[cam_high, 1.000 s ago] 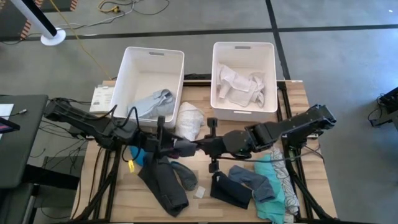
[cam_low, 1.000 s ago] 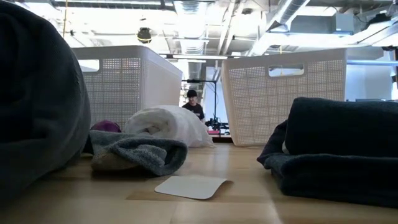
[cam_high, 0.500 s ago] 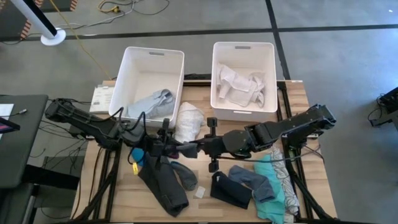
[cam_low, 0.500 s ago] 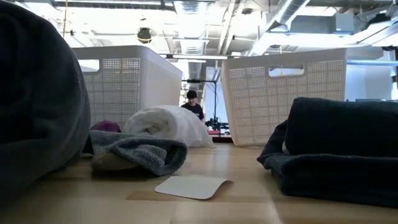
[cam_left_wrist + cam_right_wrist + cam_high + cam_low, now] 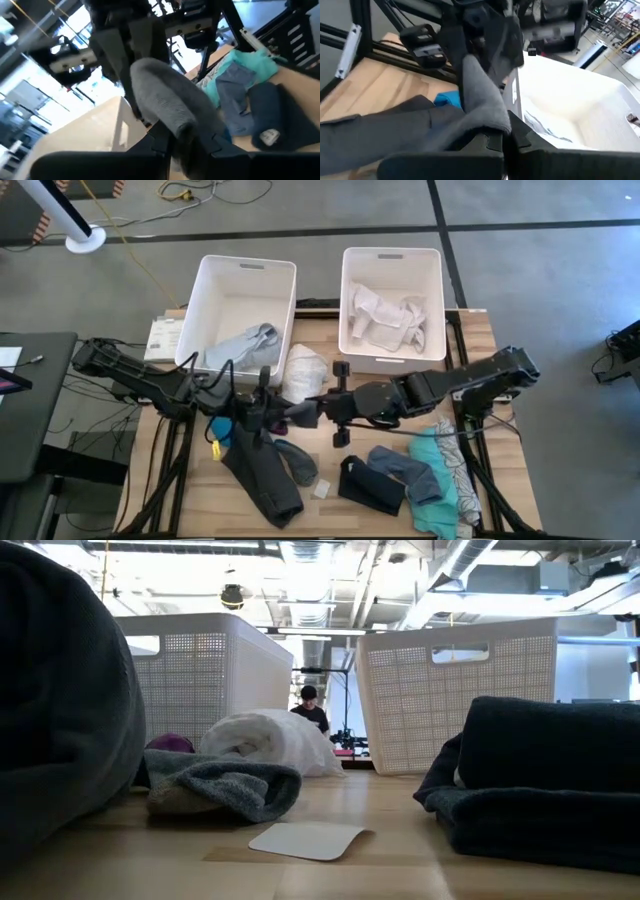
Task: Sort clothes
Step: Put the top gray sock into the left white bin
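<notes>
We find both the left gripper (image 5: 268, 413) and right gripper (image 5: 312, 409), jaws clamped on the dark grey garment (image 5: 262, 470) stretched between them, and advise lifting together toward the left bin (image 5: 246, 272).

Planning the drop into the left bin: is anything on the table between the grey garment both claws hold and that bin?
Nothing visible blocks it. The grey garment hangs between the left claw and right claw, just short of the left bin; the white bundle lies beside that path.

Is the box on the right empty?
No. The right box holds crumpled white clothes; you can see them from above.
</notes>
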Controlling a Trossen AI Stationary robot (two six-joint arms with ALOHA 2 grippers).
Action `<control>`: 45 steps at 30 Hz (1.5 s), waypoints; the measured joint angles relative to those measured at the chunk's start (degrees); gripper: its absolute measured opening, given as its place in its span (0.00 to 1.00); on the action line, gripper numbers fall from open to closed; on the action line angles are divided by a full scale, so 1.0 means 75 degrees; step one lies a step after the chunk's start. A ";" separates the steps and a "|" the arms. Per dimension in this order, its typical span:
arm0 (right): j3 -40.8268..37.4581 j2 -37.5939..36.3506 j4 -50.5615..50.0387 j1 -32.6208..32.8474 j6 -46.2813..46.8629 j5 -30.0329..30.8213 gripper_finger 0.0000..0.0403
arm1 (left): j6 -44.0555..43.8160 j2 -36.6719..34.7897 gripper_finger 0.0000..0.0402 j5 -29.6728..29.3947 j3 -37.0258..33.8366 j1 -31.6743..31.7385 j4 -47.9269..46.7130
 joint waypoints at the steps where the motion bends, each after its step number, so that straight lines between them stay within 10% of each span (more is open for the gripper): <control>1: 0.0000 0.0000 -0.0086 -0.0047 0.0001 0.0006 0.02 | 0.0188 -0.0002 0.08 -0.0163 0.0000 0.0000 0.0038; 7: 0.0003 -0.0006 -0.0830 -0.0342 0.0155 0.0069 0.02 | 0.1157 -0.0427 0.02 -0.2116 0.0000 0.0250 -0.0022; 25: 0.0006 -0.0484 -0.1528 -0.0787 0.0463 0.0664 0.04 | 0.0213 -0.2736 0.01 -0.1661 -0.0005 0.3077 -0.2668; 45: -0.0012 -0.0519 -0.2180 -0.0577 0.1113 0.0829 0.41 | 0.0116 -0.2619 0.00 -0.1052 0.0012 0.5554 -0.3709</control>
